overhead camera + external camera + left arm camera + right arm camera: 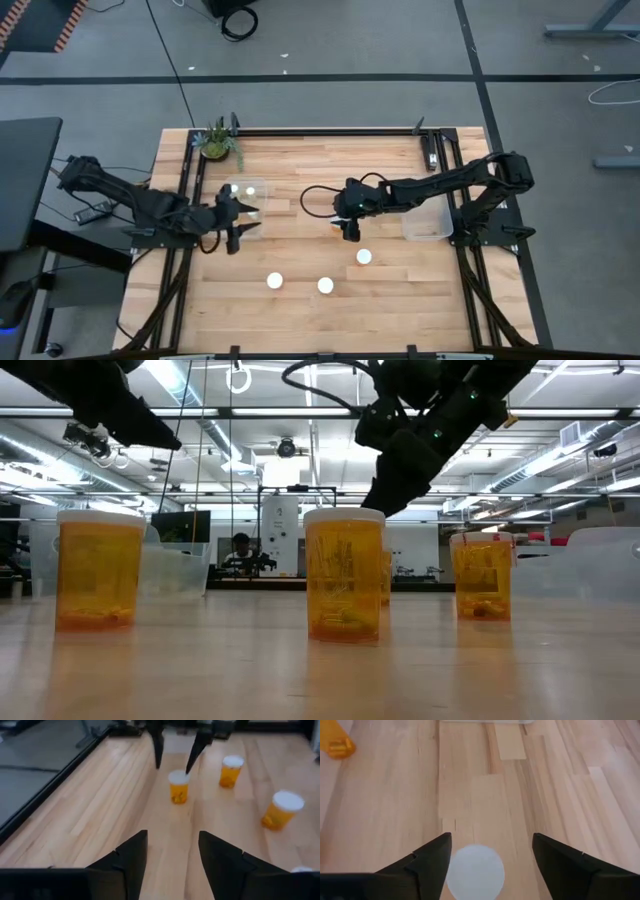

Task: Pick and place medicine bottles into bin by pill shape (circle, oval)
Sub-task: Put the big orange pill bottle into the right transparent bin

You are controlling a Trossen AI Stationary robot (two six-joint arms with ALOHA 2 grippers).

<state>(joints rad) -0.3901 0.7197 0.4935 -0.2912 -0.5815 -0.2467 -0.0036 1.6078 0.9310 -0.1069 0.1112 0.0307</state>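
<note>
Left bin [248, 190]: you have a clear container at about ten o'clock on the desk [300, 310], with at least one white-capped bottle [235, 189] already inside, so sorting looks under way.

Left gripper [240, 222]: it hovers just beside that bin, fingers [131, 854] released and spread with nothing between them. You can read it as waiting near its drop point.

Loose bottles: three stand upright on the desk toward six o'clock, one at seven o'clock [274, 282], one at six [325, 285], one slightly higher toward five [364, 257]. Upright caps give you a clean top-down grab.

Right gripper [351, 232]: it hangs above the desk near the centre, just at eleven o'clock of the nearest bottle. In its wrist view the fingers [427, 857] are released, straddling a white cap [475, 871] below them, so the bottle sits centred for a descent.

Right bin [427, 217]: a second clear container at three o'clock, close to the right arm's base.

Judgement: pill shape is not readable here, so you cannot yet tell which bin suits it.
</note>
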